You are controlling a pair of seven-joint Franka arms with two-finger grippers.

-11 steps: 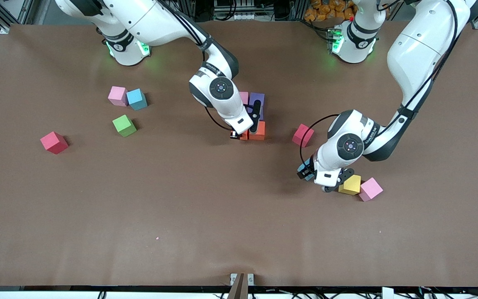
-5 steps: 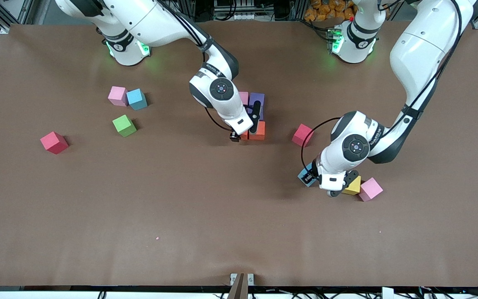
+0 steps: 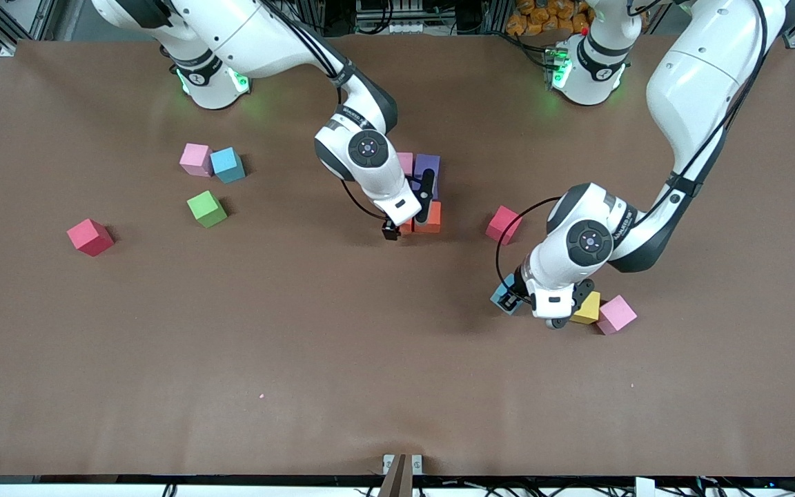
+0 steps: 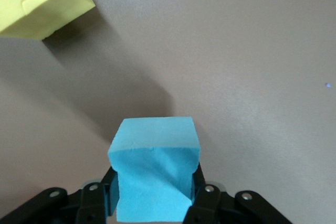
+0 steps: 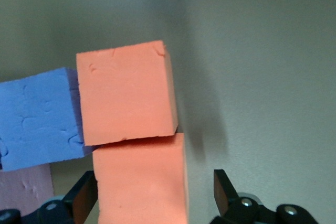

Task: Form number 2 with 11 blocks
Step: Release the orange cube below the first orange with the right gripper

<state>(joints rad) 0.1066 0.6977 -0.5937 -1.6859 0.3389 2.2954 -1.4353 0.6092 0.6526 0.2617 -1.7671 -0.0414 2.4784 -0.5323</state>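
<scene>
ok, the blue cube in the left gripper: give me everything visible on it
The held blue cube is a matte, foam-like block in light blue, with faint creases on its face and crisp edges. The left gripper is shut on it, a finger pressed against each side. In the front view it peeks out from under the wrist, beside the yellow cube. Whether it touches the table cannot be told.

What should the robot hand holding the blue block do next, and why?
Probably lift it, or lift it further if it is already off the table. The left gripper is shut on the blue block, near the yellow block. The right gripper is open around an orange block in the cluster, so raising first and then carrying it there seems safest.
</scene>
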